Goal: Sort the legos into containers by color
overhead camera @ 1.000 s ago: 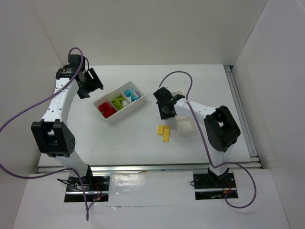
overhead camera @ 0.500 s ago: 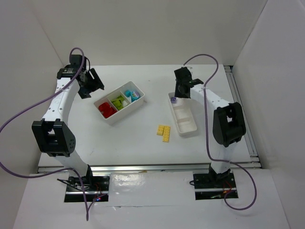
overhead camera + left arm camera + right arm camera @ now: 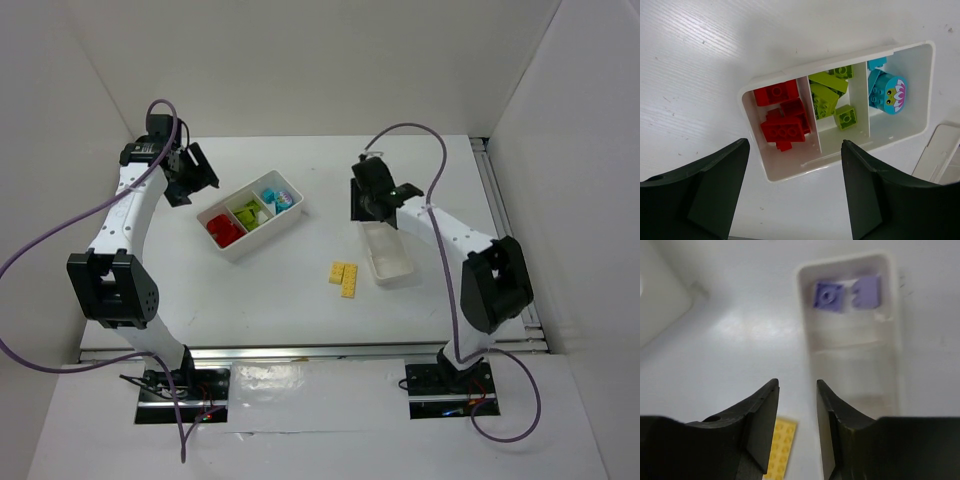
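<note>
From above, the left arm stands tall at the table's (image 3: 300, 300) far left corner, with its forearm reaching back. The left gripper (image 3: 190, 172) is held above the table, short of the wide tray (image 3: 262, 240), which lies just beyond its fingers. The right arm stretches forward and inward, and the right gripper (image 3: 372, 200) points down over the far end of the narrow tray (image 3: 392, 268). Two yellow legos (image 3: 344, 277) lie touching side by side on the table, on the base side of that gripper and apart from both trays. Half a second ago the right gripper was farther out, past the tray's end, and a lilac piece showed there; now the gripper covers that spot. The left arm and the yellow pair have not moved.

In the left wrist view, the left gripper (image 3: 793, 160) is spread wide and empty. Under and ahead of it, the wide tray (image 3: 840, 61) holds red legos (image 3: 782, 124) in one compartment and lime green legos (image 3: 827, 95) in the middle. A teal piece (image 3: 887, 94) printed with a pink and white flower is in the third.

In the right wrist view, the right gripper (image 3: 796, 405) shows a narrow gap with nothing in it. Ahead and to the right, two lilac legos (image 3: 829, 295) lie in the end compartment of the narrow tray (image 3: 803, 315). A yellow lego (image 3: 780, 447) shows below the fingers, partly hidden.
</note>
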